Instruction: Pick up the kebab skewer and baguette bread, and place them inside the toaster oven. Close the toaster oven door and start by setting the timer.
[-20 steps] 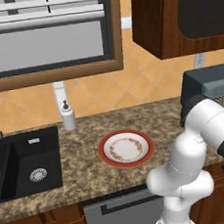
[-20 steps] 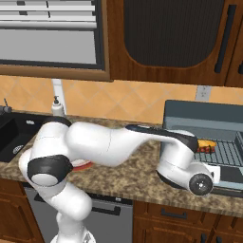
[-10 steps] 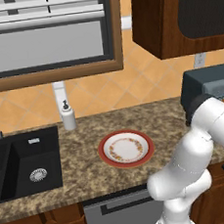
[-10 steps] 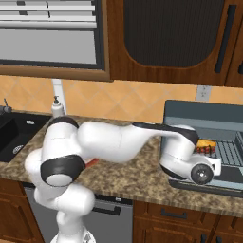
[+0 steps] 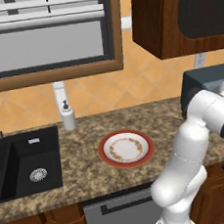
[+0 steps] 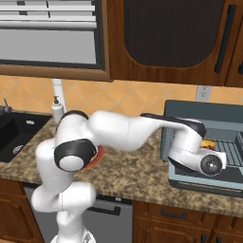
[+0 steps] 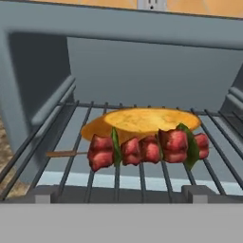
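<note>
The blue-grey toaster oven (image 6: 204, 112) stands at the counter's right end with its door (image 6: 209, 183) folded down flat. Inside, on the wire rack (image 7: 76, 137), lies the golden baguette bread (image 7: 142, 119). The kebab skewer (image 7: 147, 149) rests just in front of it, stick end pointing left, meat chunks touching the bread's front edge. The bread also shows as an orange spot (image 6: 207, 143) behind the hand. My gripper (image 6: 207, 153) hovers at the oven's mouth above the lowered door, open, holding nothing.
A red-rimmed plate (image 5: 126, 148) sits mid-counter. A black sink (image 5: 22, 168) lies at the left, with a soap dispenser (image 5: 68, 116) to the right of its back corner. Dark wooden cabinets (image 6: 171, 38) hang above the oven. The oven's side walls (image 7: 33, 85) flank the rack closely.
The hand has risen a little in front of the oven, and the elbow has swung. The bread, the skewer and the plate have stayed put.
</note>
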{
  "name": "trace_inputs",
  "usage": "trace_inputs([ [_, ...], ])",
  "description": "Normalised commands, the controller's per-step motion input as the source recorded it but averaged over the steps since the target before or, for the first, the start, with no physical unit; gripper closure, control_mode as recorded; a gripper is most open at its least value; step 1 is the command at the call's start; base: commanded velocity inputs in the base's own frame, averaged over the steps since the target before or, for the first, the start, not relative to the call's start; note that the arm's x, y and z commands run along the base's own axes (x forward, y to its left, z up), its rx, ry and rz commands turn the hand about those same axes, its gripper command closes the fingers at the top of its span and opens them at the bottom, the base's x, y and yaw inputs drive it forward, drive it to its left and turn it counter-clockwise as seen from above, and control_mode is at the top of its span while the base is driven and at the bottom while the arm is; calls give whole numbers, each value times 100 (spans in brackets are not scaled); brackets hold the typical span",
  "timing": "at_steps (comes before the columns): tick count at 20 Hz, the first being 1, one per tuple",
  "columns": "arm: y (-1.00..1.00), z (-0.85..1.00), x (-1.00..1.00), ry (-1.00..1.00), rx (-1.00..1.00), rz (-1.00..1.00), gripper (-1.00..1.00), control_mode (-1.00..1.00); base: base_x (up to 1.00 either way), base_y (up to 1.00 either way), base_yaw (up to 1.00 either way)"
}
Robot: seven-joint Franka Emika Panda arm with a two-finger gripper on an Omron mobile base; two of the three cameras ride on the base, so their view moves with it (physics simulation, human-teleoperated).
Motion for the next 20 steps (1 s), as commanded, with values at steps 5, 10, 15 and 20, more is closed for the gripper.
trace_inputs([
  [5,-4,0,-7,2,4,-2,-100,-100,0,0,0],
  [10,-19,0,-27,0,1,-17,-100,-100,0,0,0],
  [15,-5,0,7,0,0,-7,-100,-100,0,0,0],
  [20,7,-1,23,3,0,0,-100,-100,0,0,0],
])
